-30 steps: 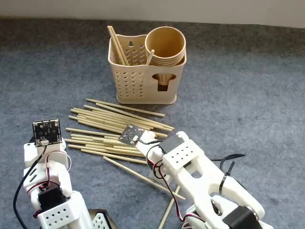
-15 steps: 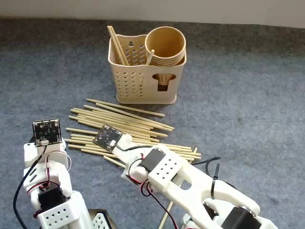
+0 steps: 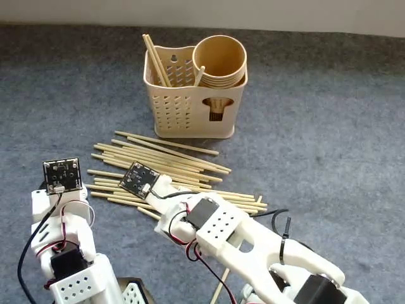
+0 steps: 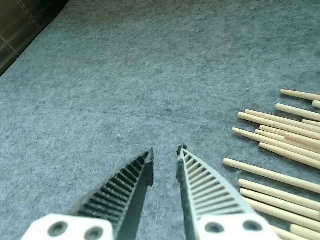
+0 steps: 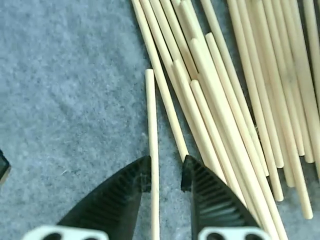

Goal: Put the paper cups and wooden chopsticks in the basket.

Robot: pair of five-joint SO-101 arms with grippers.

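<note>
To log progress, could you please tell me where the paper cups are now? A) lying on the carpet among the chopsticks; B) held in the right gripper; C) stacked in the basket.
C: the paper cups stand nested in the basket, rims above its wall.

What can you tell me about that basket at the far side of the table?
The basket is a cream, plastic-looking caddy with rows of small holes in its walls and a keyhole-shaped cutout in front. It stands upright on the grey carpeted table, beyond the loose chopsticks. A stack of paper cups sits in one side, showing through the cutout; a few wooden chopsticks lean in the other side.
</note>
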